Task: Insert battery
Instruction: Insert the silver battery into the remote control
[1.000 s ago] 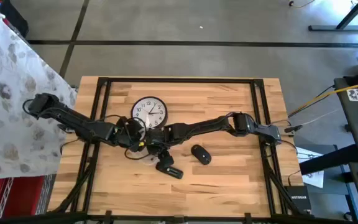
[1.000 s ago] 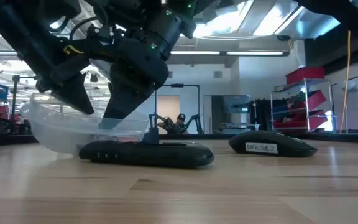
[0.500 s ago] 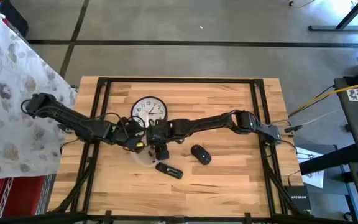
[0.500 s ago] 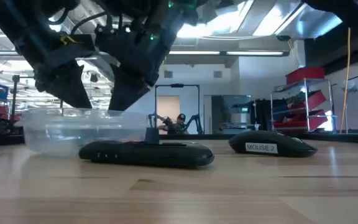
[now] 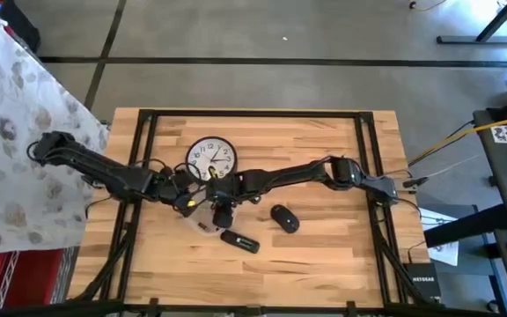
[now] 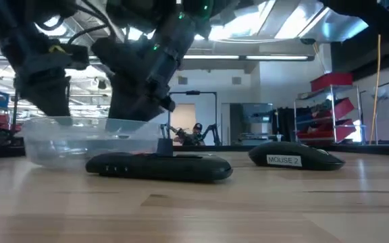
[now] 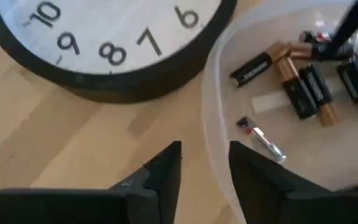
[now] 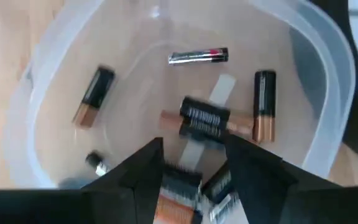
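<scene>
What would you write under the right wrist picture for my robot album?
The right hand hovers open above a clear plastic tub of loose batteries.

The clear container (image 5: 202, 218) is being crowded by both grippers; the clock (image 5: 211, 159) is blocking its far side; the remote (image 5: 238, 240) and mouse (image 5: 283, 217) are hemming its near-right; bare table (image 5: 324, 255) is lying open farther right.

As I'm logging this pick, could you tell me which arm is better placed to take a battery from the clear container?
Right. The right gripper hangs open directly over the batteries inside the clear container; the left gripper straddles its rim beside the clock.
</scene>
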Tool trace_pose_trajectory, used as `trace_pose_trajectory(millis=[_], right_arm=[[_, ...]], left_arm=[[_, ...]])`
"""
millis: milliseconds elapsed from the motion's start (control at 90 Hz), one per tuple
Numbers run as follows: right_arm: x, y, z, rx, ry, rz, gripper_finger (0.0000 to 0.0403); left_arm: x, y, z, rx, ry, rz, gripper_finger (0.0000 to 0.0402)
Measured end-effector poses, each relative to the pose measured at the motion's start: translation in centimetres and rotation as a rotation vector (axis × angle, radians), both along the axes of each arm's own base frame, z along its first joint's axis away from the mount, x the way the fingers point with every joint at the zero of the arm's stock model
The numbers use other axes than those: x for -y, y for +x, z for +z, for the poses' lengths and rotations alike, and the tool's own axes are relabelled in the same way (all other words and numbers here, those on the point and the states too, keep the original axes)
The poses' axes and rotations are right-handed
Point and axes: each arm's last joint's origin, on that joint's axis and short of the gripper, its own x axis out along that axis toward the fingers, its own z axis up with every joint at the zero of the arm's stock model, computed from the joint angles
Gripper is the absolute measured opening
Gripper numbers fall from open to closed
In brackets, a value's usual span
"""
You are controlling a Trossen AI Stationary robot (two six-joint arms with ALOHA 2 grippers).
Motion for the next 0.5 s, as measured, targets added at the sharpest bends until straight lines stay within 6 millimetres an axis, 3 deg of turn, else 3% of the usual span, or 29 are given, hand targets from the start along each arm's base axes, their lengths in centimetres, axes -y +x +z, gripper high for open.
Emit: trace_pose_trajectory(millis=[211, 500], right_arm=[[-0.07, 0.82, -0.40, 0.071, -0.008, 0.024, 0.0163], [-0.30, 0.50, -0.29, 0.063, -0.101, 0.219, 0.0163]], left_arm=[[0.28, -0.15, -0.28, -0.022, -0.068, -0.003, 0.0118], [1.00, 0.23, 0.22, 0.041, -0.037, -0.031, 0.0118]])
